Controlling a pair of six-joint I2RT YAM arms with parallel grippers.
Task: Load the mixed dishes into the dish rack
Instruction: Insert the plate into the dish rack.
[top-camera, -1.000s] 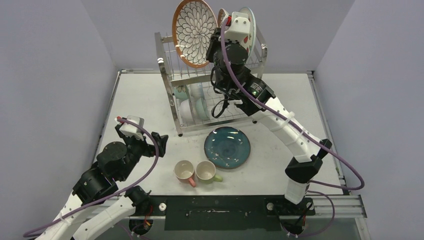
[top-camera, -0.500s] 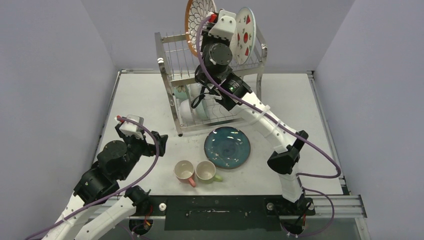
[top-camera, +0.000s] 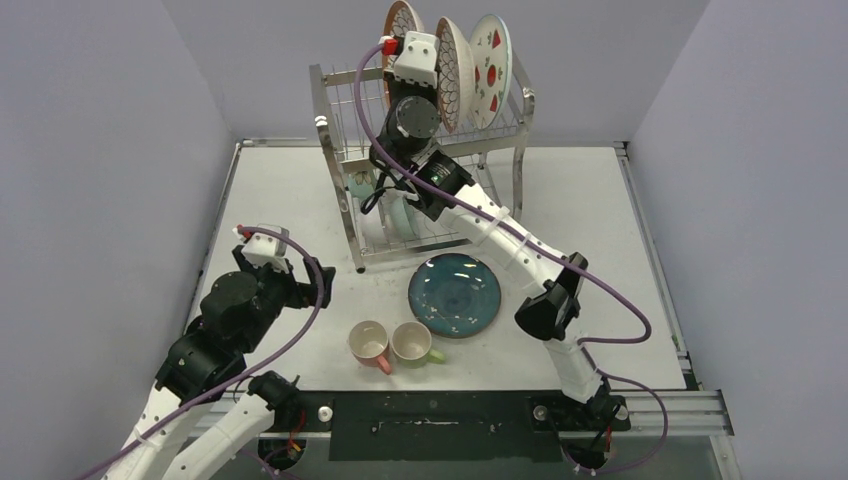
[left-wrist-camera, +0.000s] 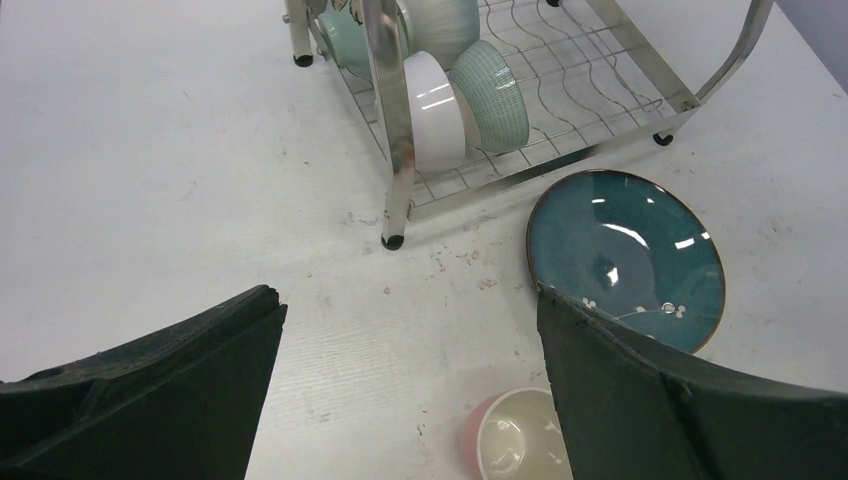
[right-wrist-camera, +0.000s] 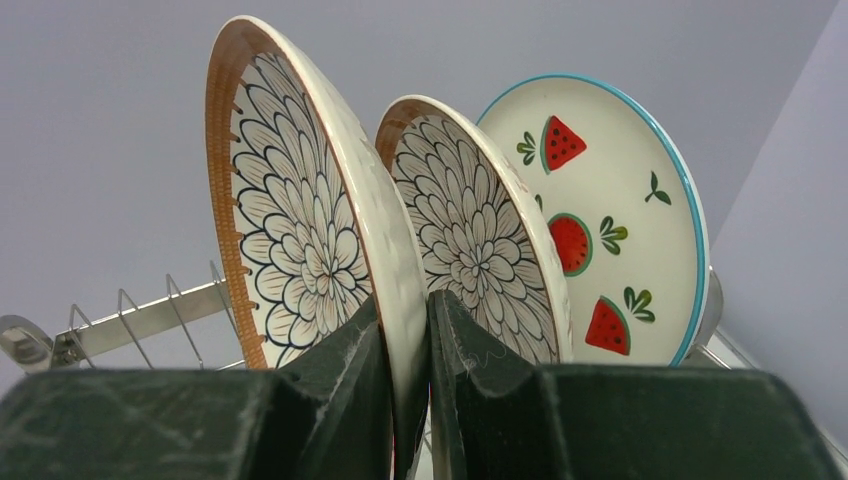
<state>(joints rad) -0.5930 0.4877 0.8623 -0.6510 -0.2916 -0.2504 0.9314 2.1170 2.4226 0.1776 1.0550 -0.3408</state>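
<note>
Your right gripper (right-wrist-camera: 405, 345) pinches the rim of the brown-rimmed petal plate (right-wrist-camera: 300, 230), upright at the top tier of the dish rack (top-camera: 335, 150) at 12 o'clock, while your left gripper (left-wrist-camera: 408, 305) gapes wide and empty at 8 o'clock.

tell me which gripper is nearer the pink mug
Left. The left gripper hangs open just left of the pink mug; the right gripper is up at the top of the rack, shut on a flower plate.
</note>
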